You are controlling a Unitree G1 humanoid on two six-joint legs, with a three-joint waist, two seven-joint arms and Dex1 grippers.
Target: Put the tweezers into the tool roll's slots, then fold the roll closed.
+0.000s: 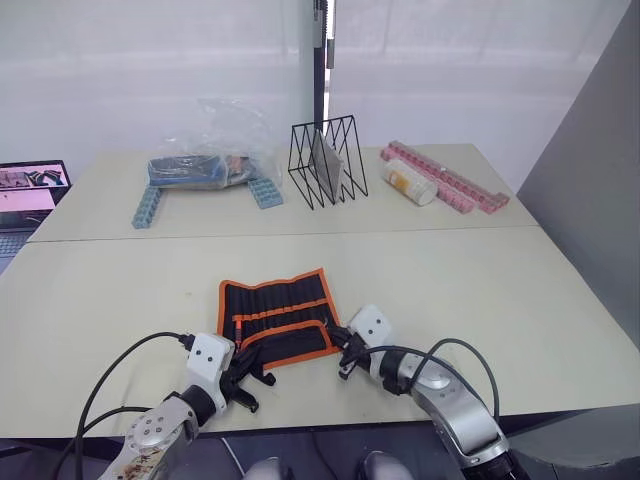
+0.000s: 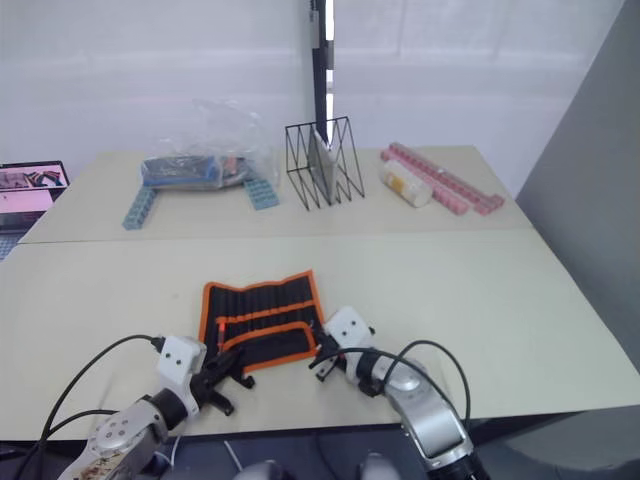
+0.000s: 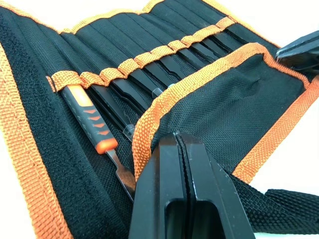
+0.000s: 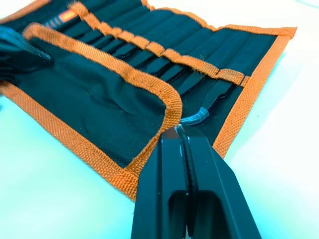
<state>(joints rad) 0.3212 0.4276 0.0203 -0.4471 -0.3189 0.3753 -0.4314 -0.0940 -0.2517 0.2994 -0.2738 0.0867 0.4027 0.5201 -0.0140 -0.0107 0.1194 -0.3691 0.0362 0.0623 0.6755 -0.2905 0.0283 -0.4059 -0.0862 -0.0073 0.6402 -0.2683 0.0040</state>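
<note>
Tool roll (image 1: 278, 320) lies lower centre of frame, tweezers (image 3: 144, 82) seated in slots (image 4: 149, 55). Left gripper (image 3: 175, 142) and right gripper (image 4: 177, 130) both pinched closed on the near flap's orange hem. Risk: uneven lift tips tweezers out.

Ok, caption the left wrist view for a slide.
Left tool pinching the orange-trimmed flap of the open tool roll, tweezers and an orange-handled tool seated in its slots.
</note>
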